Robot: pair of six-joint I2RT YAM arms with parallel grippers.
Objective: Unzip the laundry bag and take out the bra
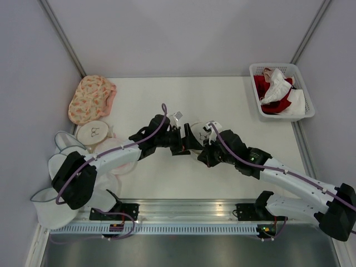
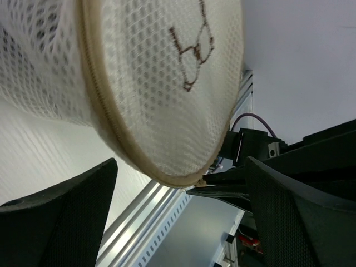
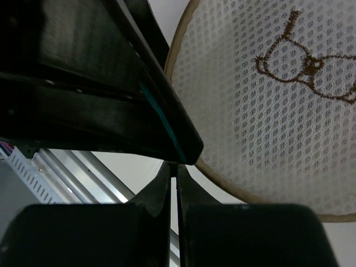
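The laundry bag (image 1: 198, 129), a cream-white mesh drum with a brown bra icon (image 2: 194, 50), is held off the table at its middle, between both grippers. It fills the left wrist view (image 2: 144, 83) and the right wrist view (image 3: 267, 111). My left gripper (image 1: 182, 140) is open, its black fingers (image 2: 61, 217) spread wide on either side of the bag's lower rim (image 2: 182, 161). My right gripper (image 1: 201, 149) is shut (image 3: 177, 167) on the tan zipper pull (image 2: 219, 177) at the bag's rim seam. The bra is hidden.
A peach floral bag (image 1: 92, 97) lies at the back left. In front of it are another round pouch (image 1: 94, 132) and several white pouches (image 1: 61, 161). A white basket (image 1: 305, 114) of red and white clothes stands at the back right. The aluminium rail (image 1: 189, 208) runs along the near edge.
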